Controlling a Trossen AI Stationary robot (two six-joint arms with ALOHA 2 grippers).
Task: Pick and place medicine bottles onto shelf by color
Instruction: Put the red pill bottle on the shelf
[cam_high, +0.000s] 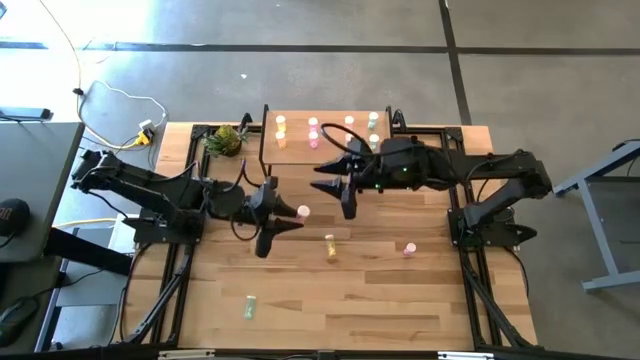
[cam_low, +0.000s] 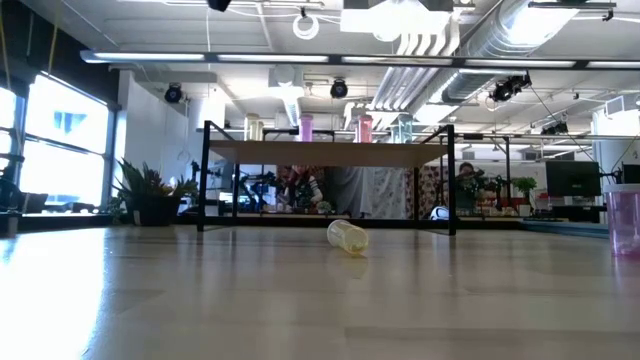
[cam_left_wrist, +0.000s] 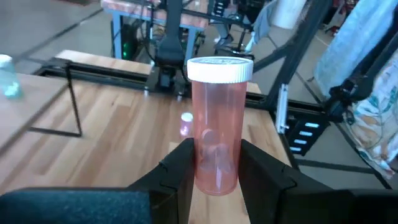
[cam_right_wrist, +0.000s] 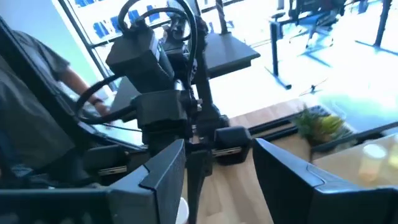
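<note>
My left gripper (cam_high: 280, 215) (cam_left_wrist: 216, 152) is over the middle of the table, shut on a pink medicine bottle (cam_left_wrist: 217, 124) with a white cap (cam_high: 303, 211). My right gripper (cam_high: 335, 193) (cam_right_wrist: 217, 149) hangs open just right of it, in front of the shelf (cam_high: 325, 150), touching nothing. Several bottles stand on the shelf top (cam_low: 330, 152). On the table are a yellow bottle (cam_high: 330, 245) (cam_low: 347, 236) lying on its side, a pink one (cam_high: 409, 249) (cam_low: 622, 220) standing upright, and a green one (cam_high: 250, 307). My left gripper pinches the pink bottle's lower body near its base (cam_left_wrist: 216, 177) between the two fingers (cam_left_wrist: 180, 171). The bottle stands upright across the fingers' line, its capped end (cam_left_wrist: 219, 68) free and pointing up. It is lifted clear of the table.
A green-yellow pineapple-like object (cam_high: 225, 140) (cam_right_wrist: 320, 124) lies at the far left, beside the shelf. Black rails (cam_high: 180, 270) run along both table sides. The two grippers are close together, fingertip to fingertip. Bare wood lies along the near edge (cam_high: 380, 310).
</note>
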